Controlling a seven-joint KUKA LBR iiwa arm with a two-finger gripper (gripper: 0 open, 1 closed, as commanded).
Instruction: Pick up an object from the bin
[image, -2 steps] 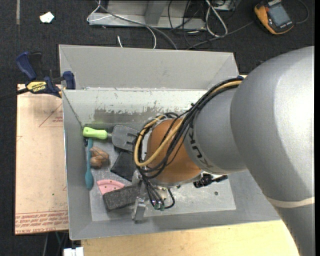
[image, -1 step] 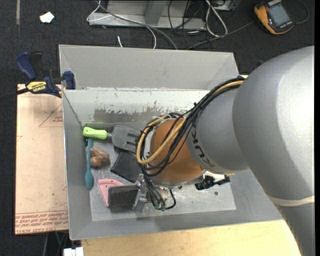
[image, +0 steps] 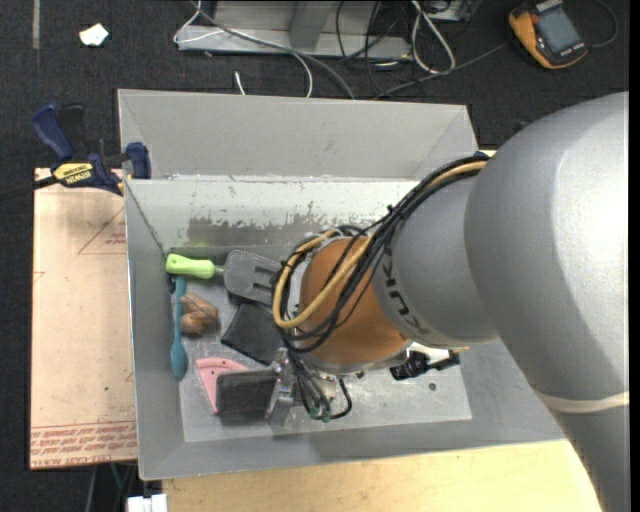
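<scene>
My gripper (image: 285, 390) is low in the front left of the bin, under the orange wrist cover. It sits right against the right end of a dark grey block (image: 238, 396). That block lies on a pink flat piece (image: 209, 374). Just behind them a black square pad (image: 250, 331) lies tilted, partly hidden by the wrist.
Along the left wall lie a teal brush handle (image: 178, 338), a brown lump (image: 198, 315) and a green-handled tool (image: 190, 265) with a grey head (image: 250, 275). The arm covers the bin's middle and right; a black and white item (image: 425, 362) peeks out under it.
</scene>
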